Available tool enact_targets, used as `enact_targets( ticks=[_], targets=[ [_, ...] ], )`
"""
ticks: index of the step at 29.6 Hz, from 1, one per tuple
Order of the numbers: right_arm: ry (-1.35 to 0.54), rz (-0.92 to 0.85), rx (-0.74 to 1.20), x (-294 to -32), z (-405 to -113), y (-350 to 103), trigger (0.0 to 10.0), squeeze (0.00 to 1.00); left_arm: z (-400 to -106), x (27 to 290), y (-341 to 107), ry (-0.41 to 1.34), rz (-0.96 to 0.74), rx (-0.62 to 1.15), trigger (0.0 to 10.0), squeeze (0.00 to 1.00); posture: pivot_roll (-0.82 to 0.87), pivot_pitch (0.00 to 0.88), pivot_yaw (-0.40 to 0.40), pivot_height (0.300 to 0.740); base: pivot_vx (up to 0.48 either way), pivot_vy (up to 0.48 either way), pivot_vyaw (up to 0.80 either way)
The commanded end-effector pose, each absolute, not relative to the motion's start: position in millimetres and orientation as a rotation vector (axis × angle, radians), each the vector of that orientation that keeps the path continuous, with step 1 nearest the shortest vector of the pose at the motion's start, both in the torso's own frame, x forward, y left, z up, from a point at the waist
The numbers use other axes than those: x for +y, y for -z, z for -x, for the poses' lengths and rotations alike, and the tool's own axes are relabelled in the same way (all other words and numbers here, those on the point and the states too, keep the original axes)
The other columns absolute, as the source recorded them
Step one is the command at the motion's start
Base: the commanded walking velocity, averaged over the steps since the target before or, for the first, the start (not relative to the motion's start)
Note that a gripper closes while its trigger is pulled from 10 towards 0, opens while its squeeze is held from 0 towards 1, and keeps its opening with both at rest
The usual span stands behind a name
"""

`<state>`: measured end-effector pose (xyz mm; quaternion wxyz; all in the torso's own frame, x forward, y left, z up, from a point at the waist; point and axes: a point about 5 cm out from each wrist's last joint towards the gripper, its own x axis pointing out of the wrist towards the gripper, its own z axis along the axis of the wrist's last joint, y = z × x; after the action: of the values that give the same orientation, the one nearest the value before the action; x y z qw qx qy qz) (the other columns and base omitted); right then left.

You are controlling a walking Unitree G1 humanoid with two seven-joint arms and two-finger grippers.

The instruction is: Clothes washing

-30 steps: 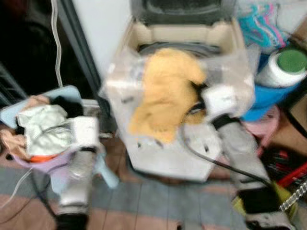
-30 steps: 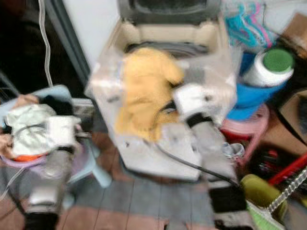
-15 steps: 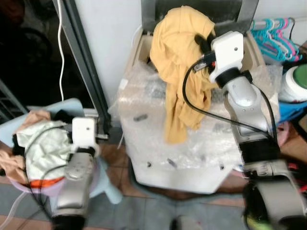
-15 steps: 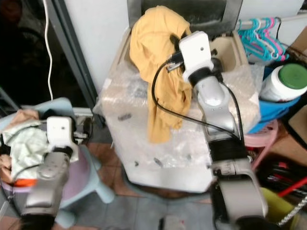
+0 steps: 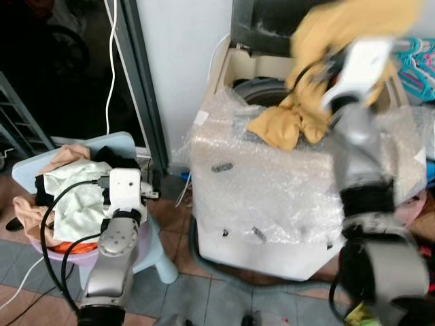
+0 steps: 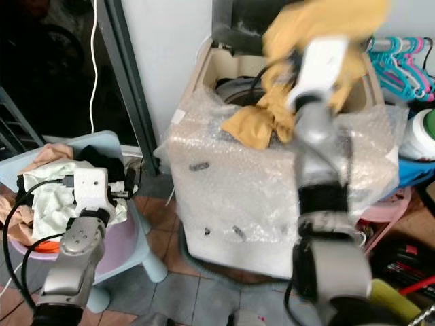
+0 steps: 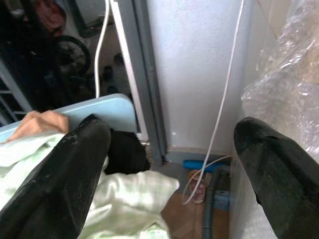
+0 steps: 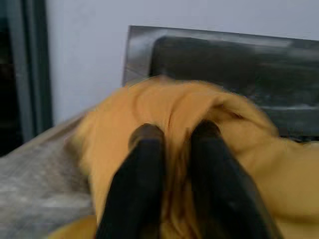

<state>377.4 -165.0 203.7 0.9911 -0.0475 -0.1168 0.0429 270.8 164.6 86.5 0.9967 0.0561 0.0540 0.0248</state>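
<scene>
Right gripper is up high at the upper right of the head views, over the open top of the washing machine, and its two black fingers are pinched close together with a fold of the yellow garment caught between them. The wrist view shows that nip plainly: orange-yellow cloth bunches on both sides of the narrow gap, with the raised dark lid of the machine behind it. The garment is blurred. Its upper part sits lifted near the top edge of the frame by the lid, and its lower end lies bunched on the front rim of the tub opening, touching the bubble wrap that sheathes the machine's body.

Down at the lower left, the left gripper hangs above the pile of clothes, fingers spread wide and holding nothing. Between them the wrist view shows pale green fabric, a bit of black cloth and a peach piece, all lying on the light blue chair. A lilac basin sits under the pile on that chair. A white cable runs down the dark door frame at the upper left. At the far right edge, pink and teal hangers hang beside the machine.
</scene>
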Motion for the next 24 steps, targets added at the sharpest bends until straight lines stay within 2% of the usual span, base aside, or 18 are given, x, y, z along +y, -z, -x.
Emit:
enact_targets(
  ticks=[1,5,9,11,15,19,24],
  targets=[
    [-0.119,0.094,-0.32,-161.0,-372.6,-223.7,10.0,1.0,-272.6,166.1,-90.6,-0.049,-0.123,0.098,10.0,0.0,-0.03,0.0,0.03,0.74,0.0,0.0,0.0],
    [-0.138,0.089,-0.345,-160.3,-366.1,-222.9,10.0,1.0,-273.8,165.7,-90.8,-0.055,-0.125,0.098,10.0,0.0,-0.03,0.0,0.03,0.74,0.0,0.0,0.0],
    [-0.154,0.202,-0.424,-158.5,-356.9,-228.6,10.0,1.0,-274.2,166.8,-90.0,-0.076,-0.142,0.107,10.0,0.0,-0.03,0.0,0.028,0.74,0.0,0.0,0.0],
    [-0.158,0.179,-0.441,-157.9,-352.1,-230.0,10.0,1.0,-274.1,167.1,-90.1,-0.08,-0.141,0.106,10.0,0.0,-0.03,0.0,0.027,0.74,0.0,0.0,0.0],
    [-0.193,0.17,-0.427,-151.5,-337.7,-221.6,10.0,1.0,-273.1,169.3,-89.5,-0.105,-0.138,0.111,10.0,0.0,-0.03,0.0,0.026,0.74,0.0,0.0,0.0],
    [-0.264,0.206,-0.369,-139.0,-314.3,-194.8,10.0,1.0,-273.5,171.3,-89.9,-0.123,-0.115,0.115,10.0,0.0,-0.03,0.0,0.028,0.74,0.0,0.0,0.0],
    [-0.274,0.177,-0.331,-133.0,-300.5,-184.4,10.0,1.0,-274.4,170.4,-92.5,-0.12,-0.109,0.103,10.0,0.0,-0.03,0.0,0.03,0.74,0.0,0.0,0.0]
  ],
)
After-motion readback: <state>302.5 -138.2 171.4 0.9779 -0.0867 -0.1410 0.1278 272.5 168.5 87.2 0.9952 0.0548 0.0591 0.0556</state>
